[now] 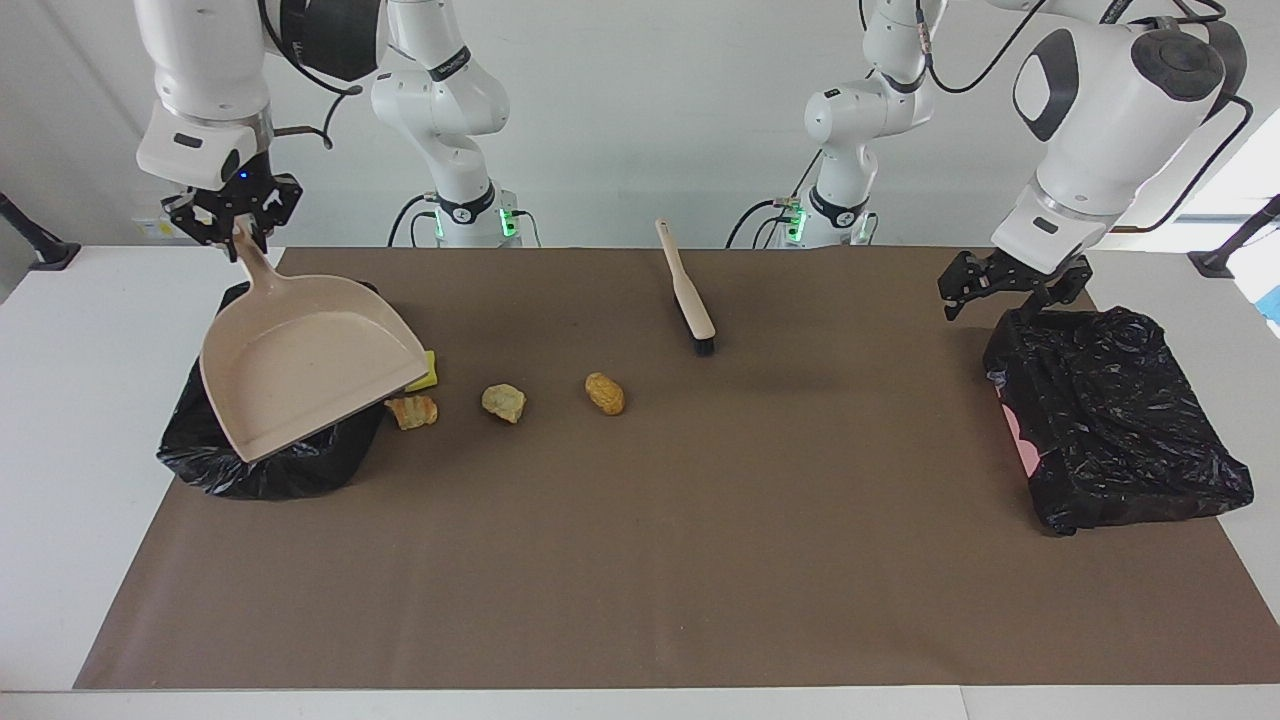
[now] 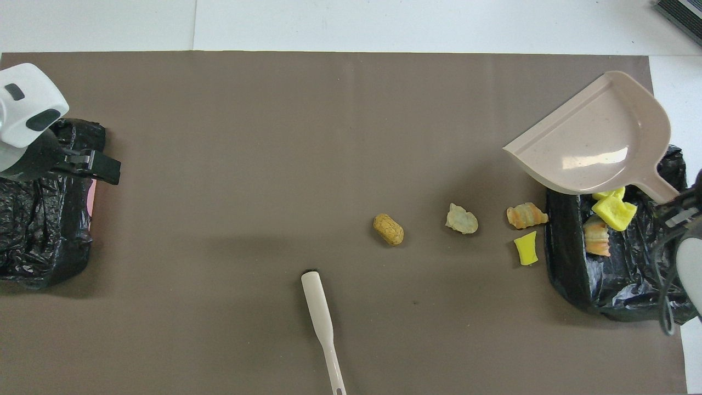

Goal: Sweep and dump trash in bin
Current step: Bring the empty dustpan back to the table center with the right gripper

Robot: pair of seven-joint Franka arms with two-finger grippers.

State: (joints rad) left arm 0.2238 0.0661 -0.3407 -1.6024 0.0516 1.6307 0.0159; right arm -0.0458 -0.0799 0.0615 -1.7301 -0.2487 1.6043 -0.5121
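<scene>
My right gripper (image 1: 236, 224) is shut on the handle of the beige dustpan (image 1: 305, 365), holding it empty and tilted over the black-lined bin (image 1: 260, 470). The overhead view shows the dustpan (image 2: 595, 140), the right gripper (image 2: 677, 207) and the bin (image 2: 565, 263). Two yellow chunks (image 2: 613, 211) and an orange bread piece (image 2: 596, 238) lie in the bin. On the mat beside the bin lie a yellow chunk (image 2: 526, 248), an orange piece (image 2: 525, 215), a pale piece (image 2: 462, 219) and a tan piece (image 2: 388, 229). My left gripper (image 1: 990, 305) is open, empty and waits.
The brush (image 1: 688, 290) lies on the brown mat near the robots, bristles toward the middle; it also shows in the overhead view (image 2: 322, 323). A second black-bagged bin (image 1: 1110, 420) stands at the left arm's end, under the left gripper (image 2: 107, 167).
</scene>
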